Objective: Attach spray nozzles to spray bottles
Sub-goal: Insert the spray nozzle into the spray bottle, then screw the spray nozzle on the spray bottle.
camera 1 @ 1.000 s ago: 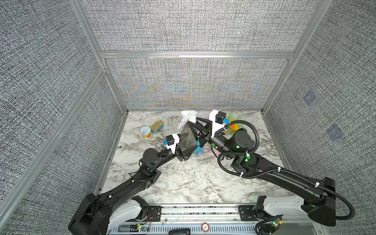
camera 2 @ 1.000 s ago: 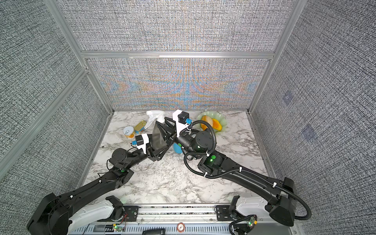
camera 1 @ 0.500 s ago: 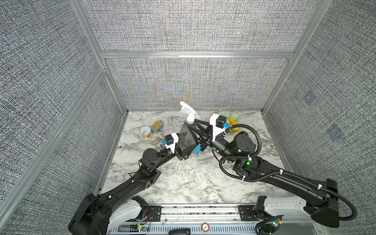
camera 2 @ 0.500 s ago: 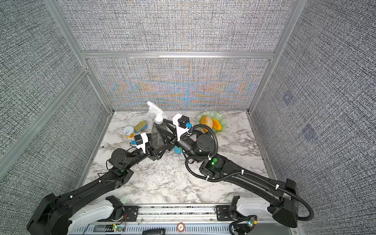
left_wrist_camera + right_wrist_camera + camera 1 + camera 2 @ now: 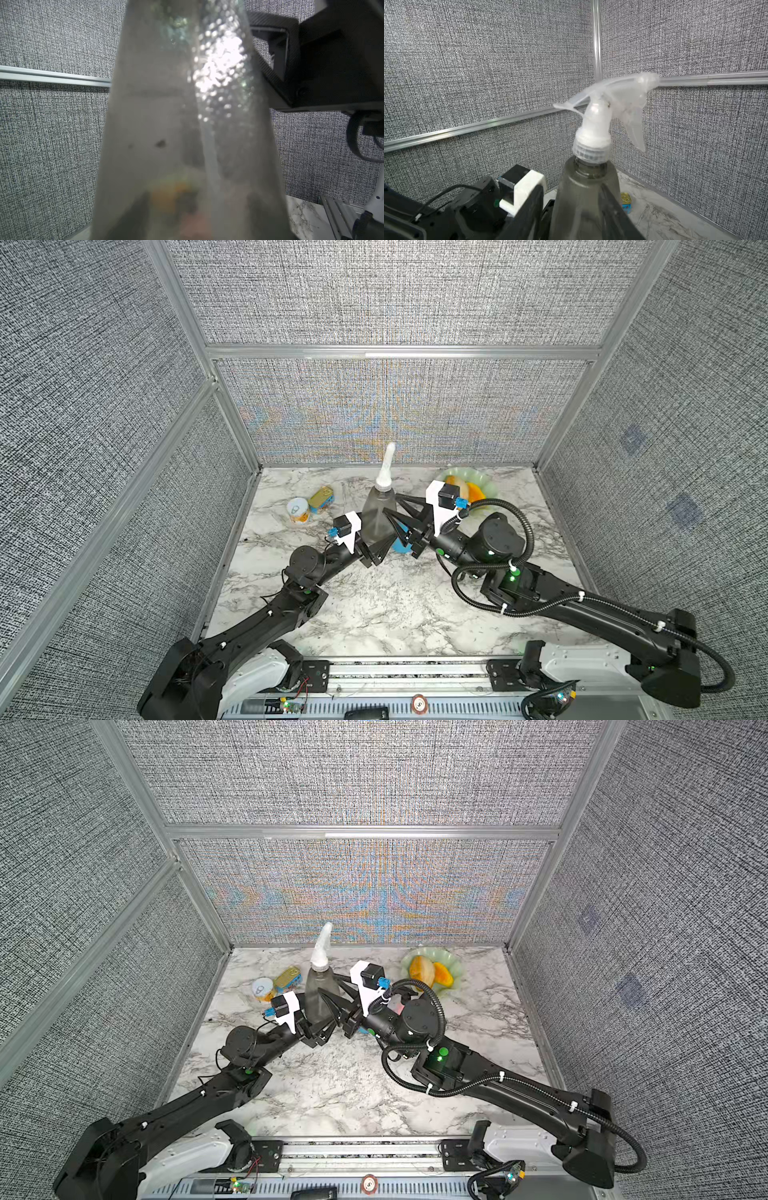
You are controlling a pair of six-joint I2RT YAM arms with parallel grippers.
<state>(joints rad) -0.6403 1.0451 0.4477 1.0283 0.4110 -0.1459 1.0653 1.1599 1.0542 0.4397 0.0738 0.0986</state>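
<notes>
The smoky grey spray bottle (image 5: 376,518) (image 5: 318,994) is held upright above the table, and a translucent white spray nozzle (image 5: 386,466) (image 5: 608,108) sits on its neck. My left gripper (image 5: 374,549) (image 5: 316,1033) is shut on the bottle's lower body, and the bottle fills the left wrist view (image 5: 187,124). My right gripper (image 5: 395,514) (image 5: 332,996) is open, with its jaws standing on either side of the bottle's body. A blue spray bottle (image 5: 401,545) shows only as a sliver under the right gripper. A pink bottle partly shows behind the right gripper.
Two small tins (image 5: 298,510) (image 5: 322,499) stand at the back left of the marble table. A green dish (image 5: 486,485) with orange fruit pieces is at the back right. Grey walls close in the back and both sides.
The grey bottle has stayed about upright. Its nozzle has turned from pointing left to pointing away. The right jaws have widened and now sit lower on the bottle.
</notes>
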